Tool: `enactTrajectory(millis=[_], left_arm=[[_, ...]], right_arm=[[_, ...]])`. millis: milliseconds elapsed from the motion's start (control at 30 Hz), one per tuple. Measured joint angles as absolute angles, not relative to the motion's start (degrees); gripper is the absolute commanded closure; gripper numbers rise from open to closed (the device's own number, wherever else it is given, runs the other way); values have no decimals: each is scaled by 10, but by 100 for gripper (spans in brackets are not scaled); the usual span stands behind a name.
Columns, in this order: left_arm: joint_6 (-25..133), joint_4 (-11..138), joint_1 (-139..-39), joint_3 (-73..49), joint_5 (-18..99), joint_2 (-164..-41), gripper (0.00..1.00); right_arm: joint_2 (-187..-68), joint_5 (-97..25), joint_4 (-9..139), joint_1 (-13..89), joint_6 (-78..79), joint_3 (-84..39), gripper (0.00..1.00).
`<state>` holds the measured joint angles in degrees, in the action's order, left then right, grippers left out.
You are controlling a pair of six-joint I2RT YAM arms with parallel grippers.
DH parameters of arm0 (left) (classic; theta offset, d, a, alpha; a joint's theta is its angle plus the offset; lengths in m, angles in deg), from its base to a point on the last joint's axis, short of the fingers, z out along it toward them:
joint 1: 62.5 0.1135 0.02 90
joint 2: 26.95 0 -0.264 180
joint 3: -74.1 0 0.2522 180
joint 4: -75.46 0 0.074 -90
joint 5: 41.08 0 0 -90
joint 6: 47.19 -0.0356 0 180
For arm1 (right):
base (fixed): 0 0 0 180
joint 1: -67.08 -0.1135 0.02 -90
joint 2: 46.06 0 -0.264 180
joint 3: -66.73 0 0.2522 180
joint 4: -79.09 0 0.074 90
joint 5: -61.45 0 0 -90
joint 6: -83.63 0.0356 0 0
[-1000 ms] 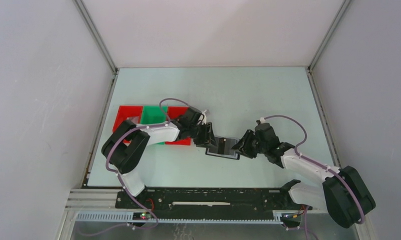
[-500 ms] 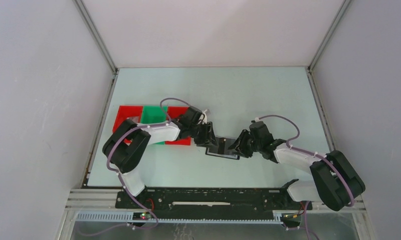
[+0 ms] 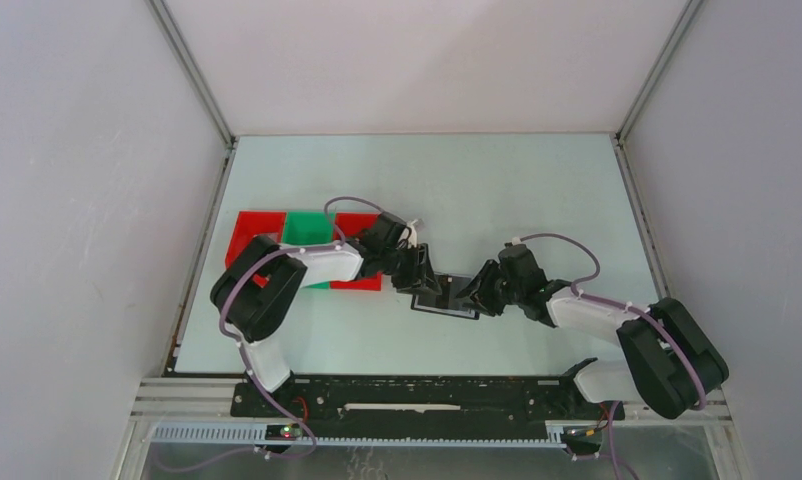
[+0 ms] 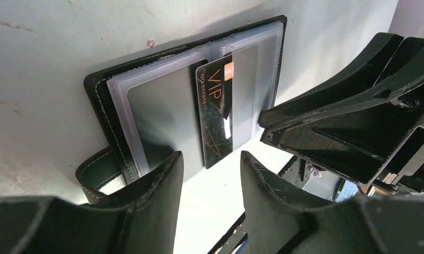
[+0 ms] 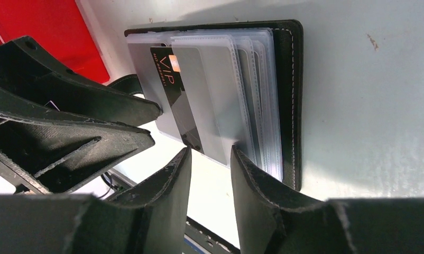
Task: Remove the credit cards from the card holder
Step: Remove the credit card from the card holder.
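The black card holder [image 3: 445, 298] lies open on the table between my two grippers. Its clear sleeves fan out in the left wrist view [image 4: 162, 100] and the right wrist view [image 5: 292, 79]. A black VIP card [image 4: 216, 119] sticks partway out of a sleeve and also shows in the right wrist view [image 5: 170, 95]. The rest of it looks grey under the sleeve. My left gripper [image 4: 210, 166] is open at the holder's near edge, just short of the VIP card. My right gripper [image 5: 211, 159] is open, and the VIP card's lower edge lies between its fingertips.
Red and green trays [image 3: 302, 232] stand left of the holder, behind my left arm; a red tray corner [image 5: 40, 32] shows in the right wrist view. The two grippers face each other closely over the holder. Grey walls enclose the table.
My right gripper has moved only a little over the holder's right side. My left gripper has barely moved.
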<state>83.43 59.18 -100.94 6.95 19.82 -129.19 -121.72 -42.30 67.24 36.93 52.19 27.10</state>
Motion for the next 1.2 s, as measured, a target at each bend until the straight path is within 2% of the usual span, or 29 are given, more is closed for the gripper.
enactTrajectory(millis=[167, 367, 500, 1200], left_arm=[[836, 604, -1009, 68, 185, -1300, 48], [843, 618, -1010, 59, 167, -1315, 40], [844, 628, -1010, 54, 160, -1321, 38], [849, 689, -1010, 48, 133, -1351, 41]], right_arm=[[-1221, -430, 702, 377, 536, 287, 57], [-1218, -447, 746, 392, 551, 313, 57], [-1215, -456, 766, 400, 557, 327, 57], [-1215, -479, 806, 415, 558, 348, 57]])
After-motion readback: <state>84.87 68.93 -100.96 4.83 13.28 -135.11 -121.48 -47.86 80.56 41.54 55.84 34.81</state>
